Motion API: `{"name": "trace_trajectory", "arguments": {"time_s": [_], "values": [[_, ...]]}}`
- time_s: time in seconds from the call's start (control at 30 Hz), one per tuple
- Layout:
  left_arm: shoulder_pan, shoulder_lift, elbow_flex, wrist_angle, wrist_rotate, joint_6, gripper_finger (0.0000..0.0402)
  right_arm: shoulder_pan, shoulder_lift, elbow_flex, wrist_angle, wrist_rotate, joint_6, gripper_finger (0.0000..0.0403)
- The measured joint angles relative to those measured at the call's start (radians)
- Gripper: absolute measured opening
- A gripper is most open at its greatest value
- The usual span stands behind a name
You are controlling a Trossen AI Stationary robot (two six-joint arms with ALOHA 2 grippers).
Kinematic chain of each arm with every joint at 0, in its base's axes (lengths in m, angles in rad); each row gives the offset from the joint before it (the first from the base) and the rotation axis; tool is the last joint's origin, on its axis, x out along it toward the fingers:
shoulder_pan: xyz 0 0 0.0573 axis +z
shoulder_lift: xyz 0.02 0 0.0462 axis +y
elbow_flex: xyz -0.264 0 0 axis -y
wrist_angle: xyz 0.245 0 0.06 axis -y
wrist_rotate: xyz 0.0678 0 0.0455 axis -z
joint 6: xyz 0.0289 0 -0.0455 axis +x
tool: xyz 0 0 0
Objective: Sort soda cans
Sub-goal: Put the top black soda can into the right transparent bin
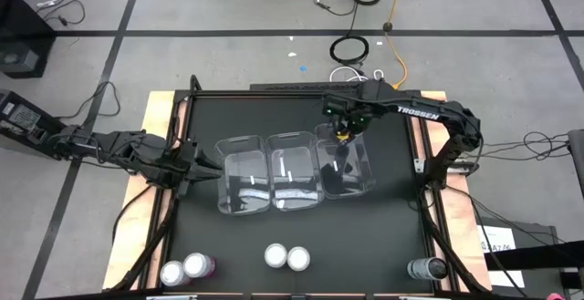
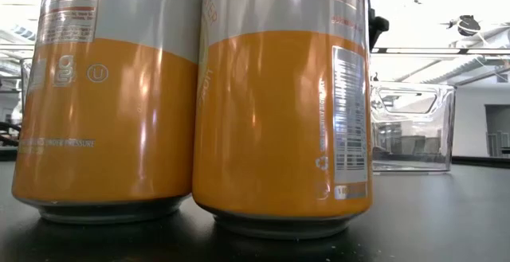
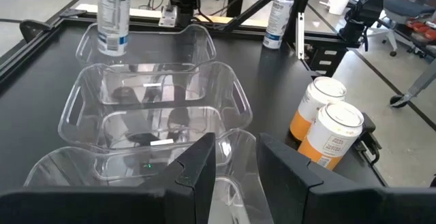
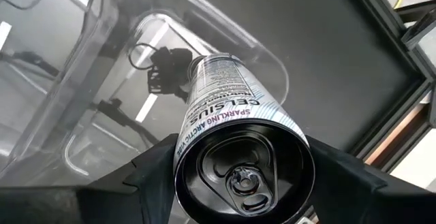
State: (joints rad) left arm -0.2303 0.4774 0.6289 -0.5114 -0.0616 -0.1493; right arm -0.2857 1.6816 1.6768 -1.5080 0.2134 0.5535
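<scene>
Soda cans, six in all: the right gripper (image 4: 238, 176) has its fingers clamped on a grey can (image 4: 235, 142), held upright by the body over the right-hand bin (image 1: 345, 168) of three clear bins in a row mid-table; in the left wrist view that can (image 3: 112, 13) hangs above the far bin's rim, bottom not yet inside. The other grey can (image 1: 425, 268) stands at the table's front right corner. Two orange cans (image 1: 286, 257) stand touching each other at the front centre edge, right up against the low camera, where they fill the frame (image 2: 279, 119). Two pink cans (image 1: 186, 267) sit at the front left. Middle bin (image 1: 292, 172) and left bin (image 1: 243, 174) look empty. The left gripper (image 3: 235, 166) waits high above the table near the left bin's outer side, well above its rim, fingers narrowly apart, holding nothing. Risks, as I judge them: the can sits toward the bin's far end, so a descent off line could catch the rim and tip the light plastic bin or shove it against its neighbour. Letting go from this height could make the can bounce, topple and roll. A tilted can may also drag on the fingers at release. The left gripper could nudge the whole row if it came down against the left bin. The touching orange pair leaves little room for fingers later; grabbing one could knock the other over the edge.
</scene>
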Motion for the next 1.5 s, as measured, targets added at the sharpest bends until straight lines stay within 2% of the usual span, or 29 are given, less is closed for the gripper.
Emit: {"name": "trace_trajectory", "arguments": {"time_s": [0.17,0.27,0.43,0.57,0.77,1.17,1.5], "values": [[0.000,0.000,0.000,-0.004,0.000,0.000,0.0116,-0.031,-0.003,-0.020,0.019,-0.018,-0.042,0.0254],[0.000,0.000,0.000,-0.003,0.000,0.000,0.0116,-0.037,-0.013,-0.083,0.067,-0.056,-0.059,0.0254],[0.000,0.000,0.000,-0.003,0.000,0.000,0.0116,-0.039,-0.070,-0.221,0.185,-0.062,-0.059,0.0254],[0.000,0.000,0.000,-0.004,0.000,0.000,0.0116,-0.056,-0.103,-0.281,0.204,-0.061,-0.041,0.0254],[0.000,0.000,0.000,-0.004,0.000,0.000,0.0116,-0.110,-0.103,-0.286,0.247,-0.114,-0.051,0.0254],[0.000,0.000,0.000,-0.004,0.000,-0.001,0.0116,-0.122,-0.102,-0.286,0.245,-0.109,-0.046,0.0293],[0.000,0.000,0.000,-0.003,0.000,-0.001,0.0116,-0.118,-0.102,-0.285,0.241,-0.111,-0.046,0.0297]]}}
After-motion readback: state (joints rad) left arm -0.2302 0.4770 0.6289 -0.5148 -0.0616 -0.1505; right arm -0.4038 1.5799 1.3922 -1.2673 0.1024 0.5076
